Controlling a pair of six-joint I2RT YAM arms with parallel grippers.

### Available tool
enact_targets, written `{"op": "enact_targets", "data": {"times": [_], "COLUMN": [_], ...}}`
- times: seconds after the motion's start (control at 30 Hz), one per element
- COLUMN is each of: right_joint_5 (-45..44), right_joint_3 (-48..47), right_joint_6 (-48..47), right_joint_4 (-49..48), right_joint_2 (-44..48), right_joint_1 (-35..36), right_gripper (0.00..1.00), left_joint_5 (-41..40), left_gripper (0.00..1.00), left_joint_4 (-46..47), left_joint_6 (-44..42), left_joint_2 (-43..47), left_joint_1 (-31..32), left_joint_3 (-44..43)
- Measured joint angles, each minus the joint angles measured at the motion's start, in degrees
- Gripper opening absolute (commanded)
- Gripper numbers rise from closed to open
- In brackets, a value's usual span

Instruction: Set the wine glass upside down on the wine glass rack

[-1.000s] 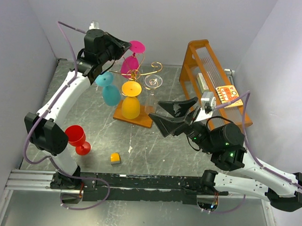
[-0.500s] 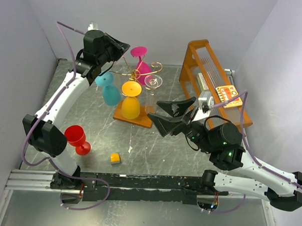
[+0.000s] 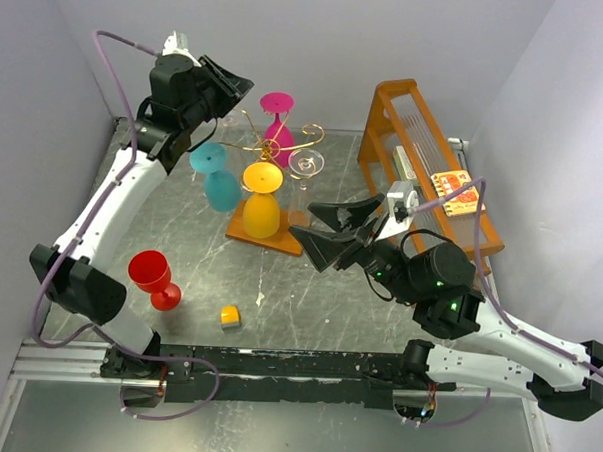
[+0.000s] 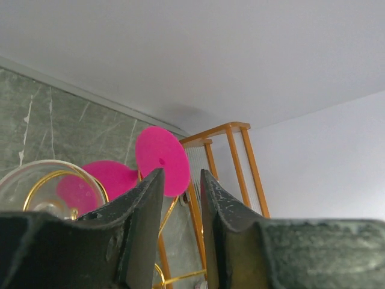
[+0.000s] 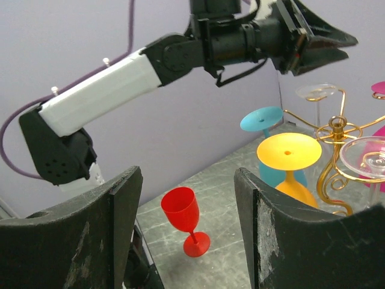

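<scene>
1. The magenta plastic wine glass (image 3: pixel 277 143) is seen hung upside down at the back of the thin gold wire rack (image 3: pixel 286 242), which has a flat orange-brown wooden base. The round foot is uppermost.
2. The left gripper (image 3: pixel 242 83) is held high, up and left of that foot and apart from it. Its fingers (image 4: pixel 144 205) are parted by a narrow gap, and nothing is pinched between them.
3. Four more glasses are carried upside down on the rack: a teal glass (image 3: pixel 221 185), a yellow glass (image 3: pixel 260 202) and two clear glasses (image 3: pixel 305 167).
4. The right gripper (image 3: pixel 316 237) is held high, just right of the rack's base. Its fingers (image 5: pixel 123 198) are spread wide, and nothing is caught between them.
5. A red plastic glass (image 3: pixel 154 277) is stood upright on the grey marbled table (image 3: pixel 308 306), well clear of the rack. A small yellow block (image 3: pixel 230 316) lies near it.
6. A tall orange wooden slatted frame (image 3: pixel 411 131) is seen at the right rear.
</scene>
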State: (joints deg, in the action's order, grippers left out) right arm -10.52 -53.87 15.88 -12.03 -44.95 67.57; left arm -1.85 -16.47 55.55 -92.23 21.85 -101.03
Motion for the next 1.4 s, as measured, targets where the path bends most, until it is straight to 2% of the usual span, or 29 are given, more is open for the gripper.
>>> {"op": "enact_targets", "data": {"times": [0.23, 0.5, 0.7, 0.87, 1.07, 1.3, 1.37, 1.4], "right_joint_5": [-0.90, -3.08, -3.48, -3.32, -2.67, -2.32, -2.36, -2.36], "right_joint_3": [-0.28, -1.42, -1.42, -1.38, 0.85, 4.15, 4.55, 4.74], "right_joint_6": [1.25, 1.62, 1.55, 0.31, -0.94, -1.44, -1.42, -1.40], "right_joint_4": [0.76, 2.71, 3.34, 2.80, 0.31, -2.34, -3.23, -3.76], "right_joint_2": [-1.44, -3.50, -4.24, -4.59, -4.85, -5.38, -5.57, -5.66], "right_joint_1": [0.00, -0.02, -0.02, -0.02, -0.02, -0.02, -0.02, -0.02], "right_gripper": [0.62, 0.62, 0.62, 0.62, 0.63, 0.63, 0.63, 0.63], "left_joint_5": [-0.26, -3.45, -7.17, -8.72, -9.62, -14.23, -14.91, -15.15], "left_gripper": [0.59, 0.73, 0.77, 0.87, 0.80, 0.79, 0.73, 0.67], "left_joint_4": [-2.10, -6.45, -16.65, -27.04, -37.68, -47.56, -48.68, -49.29], "left_joint_6": [-7.52, -16.74, -20.63, -20.17, -17.57, -12.15, -11.04, -10.38], "left_joint_2": [9.60, 26.43, 36.41, 44.37, 52.19, 55.69, 55.65, 55.58], "left_joint_1": [0.00, 0.02, 0.02, 0.02, 0.02, 0.07, 0.07, 0.07], "left_joint_3": [1.66, 10.75, 21.40, 29.16, 31.71, 37.20, 39.12, 40.33]}}
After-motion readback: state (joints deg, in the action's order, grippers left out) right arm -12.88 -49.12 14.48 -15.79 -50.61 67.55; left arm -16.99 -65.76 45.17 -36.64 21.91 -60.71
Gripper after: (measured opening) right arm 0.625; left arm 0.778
